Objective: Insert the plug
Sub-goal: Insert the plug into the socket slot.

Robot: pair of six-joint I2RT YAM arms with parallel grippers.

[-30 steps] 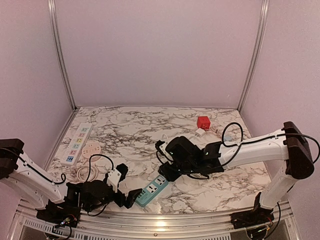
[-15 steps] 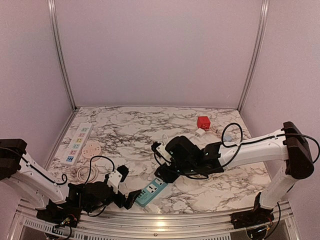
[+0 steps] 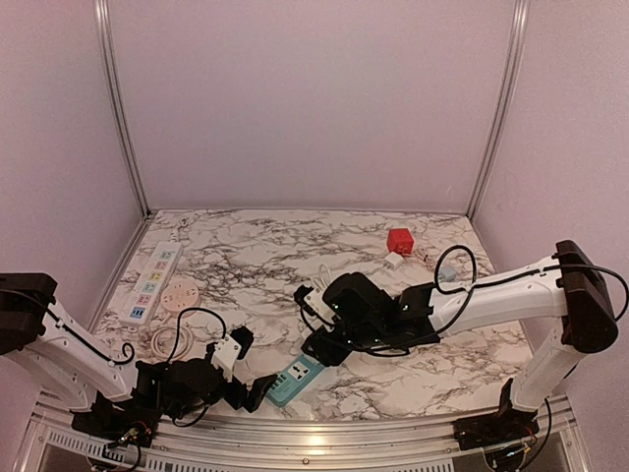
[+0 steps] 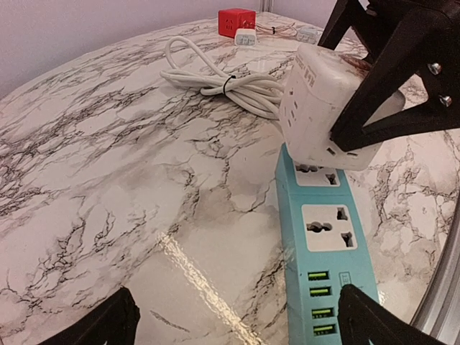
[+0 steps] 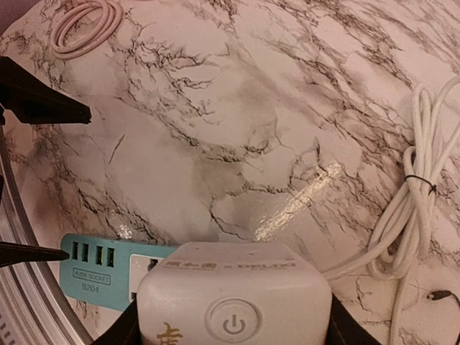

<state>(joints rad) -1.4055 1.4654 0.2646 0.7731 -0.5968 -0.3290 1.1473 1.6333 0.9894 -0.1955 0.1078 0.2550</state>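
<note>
My right hand (image 5: 231, 320): clamped on the white plug block (image 4: 320, 108), a rounded plastic cube with a power button.
Plug block: tilted, low over the far end of the teal power strip (image 4: 325, 241); I can't tell if they touch.
Strip: slim bar, flat on the glossy marble table (image 4: 108, 180).
My left hand (image 4: 237, 327): wide open at the strip's near end.
</note>
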